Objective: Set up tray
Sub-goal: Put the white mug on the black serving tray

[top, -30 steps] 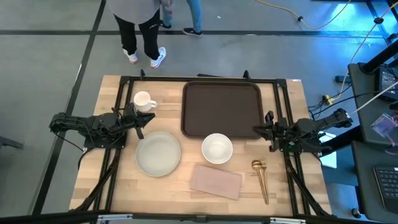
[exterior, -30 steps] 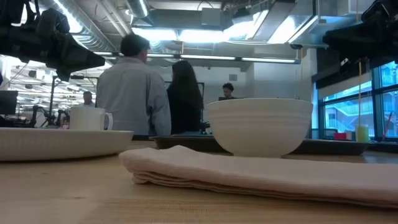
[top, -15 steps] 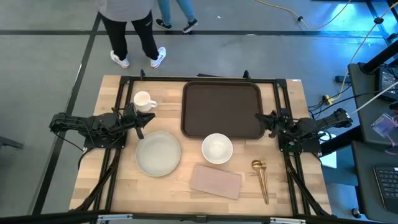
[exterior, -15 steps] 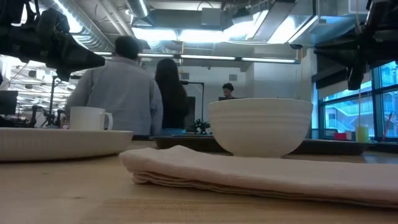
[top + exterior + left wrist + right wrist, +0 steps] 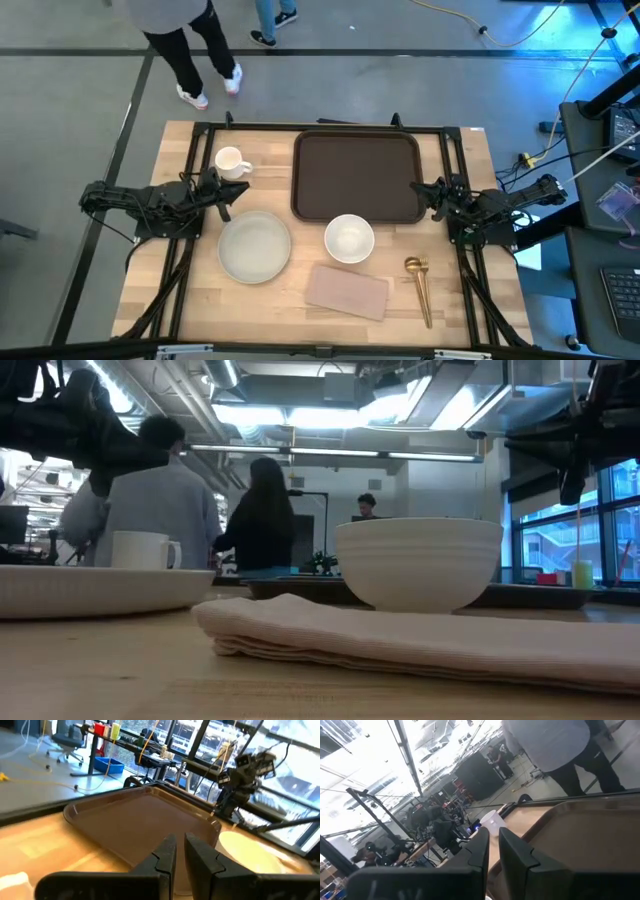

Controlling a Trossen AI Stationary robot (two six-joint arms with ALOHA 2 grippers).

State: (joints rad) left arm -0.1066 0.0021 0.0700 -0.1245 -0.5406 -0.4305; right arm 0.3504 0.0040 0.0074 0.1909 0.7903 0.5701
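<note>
Both grippers hover clenched and empty in the high view, the left gripper [image 5: 226, 196] between the mug [image 5: 230, 162] and the plate [image 5: 254, 247], the right gripper [image 5: 432, 195] over the right edge of the tray [image 5: 357, 175], which lies at the table's far middle, long axis left-right, the bowl [image 5: 349, 238] overlapping its near rim. Low down, the napkin [image 5: 400, 640] lies before the bowl [image 5: 418, 563], the tray [image 5: 540, 597] a dark strip behind. Each wrist view shows narrowly gapped fingers [image 5: 165, 856] [image 5: 482, 845] aimed across the tray [image 5: 125, 822] [image 5: 580, 835].

Partly hidden things

In the low view, the bowl [image 5: 418, 563] is hiding the tray's [image 5: 530, 597] middle; the high view's top edge is cutting off the person [image 5: 185, 40].
</note>
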